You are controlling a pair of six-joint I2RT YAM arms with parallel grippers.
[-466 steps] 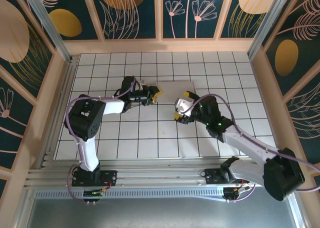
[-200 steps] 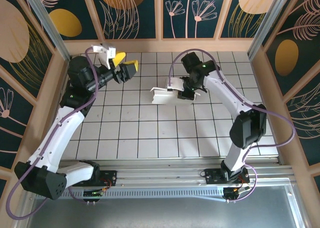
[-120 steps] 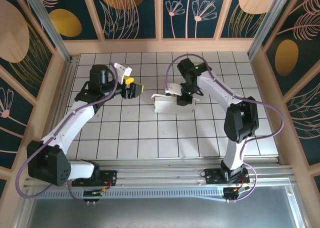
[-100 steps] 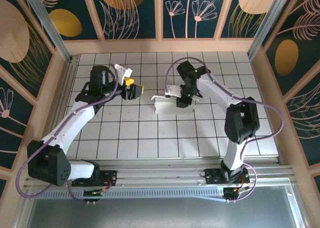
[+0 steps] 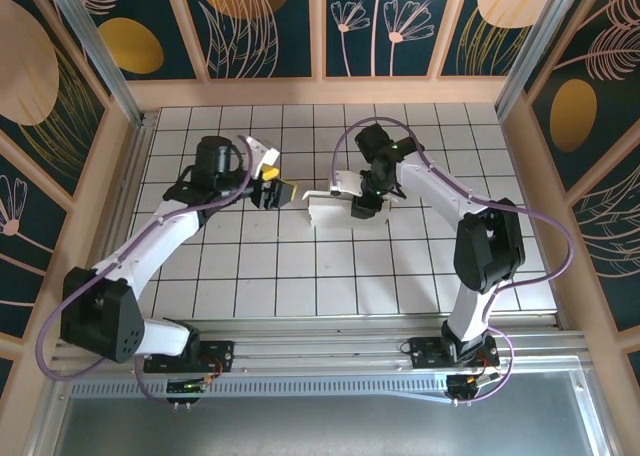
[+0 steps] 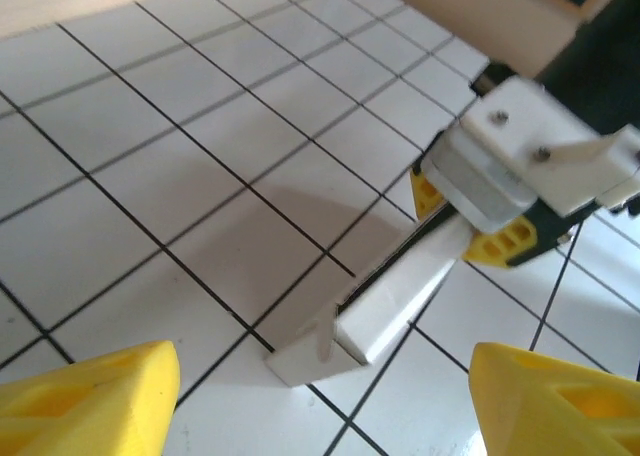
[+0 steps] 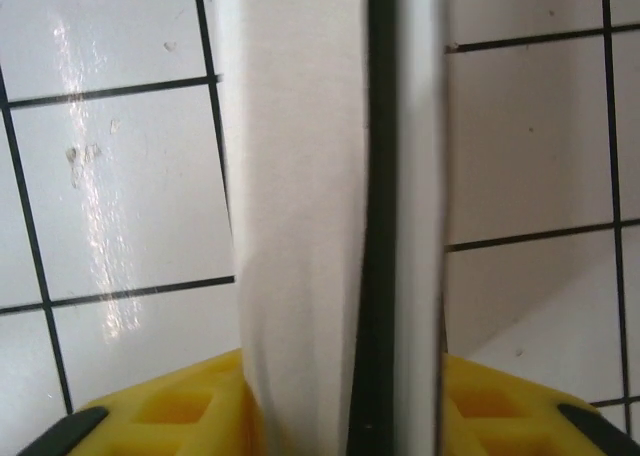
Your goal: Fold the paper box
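The paper box [image 5: 328, 210] is pinched at its right end by the right gripper [image 5: 363, 200]. Its long axis is pointed at the wide-open left gripper [image 5: 275, 192], just beside its free end.

Top view: bright, even light, sharp throughout, shadows faint on the bench [image 5: 400, 266], uprights [image 5: 90, 46] leaning outward at the edges. Left wrist view: soft grey shadow beside the box [image 6: 400, 296], fingers [image 6: 90, 396] of the left hand [image 6: 325, 401] out of focus at the bottom. Right wrist view: box blurred near the lens, glare streak on a glossy tile [image 7: 95, 176].
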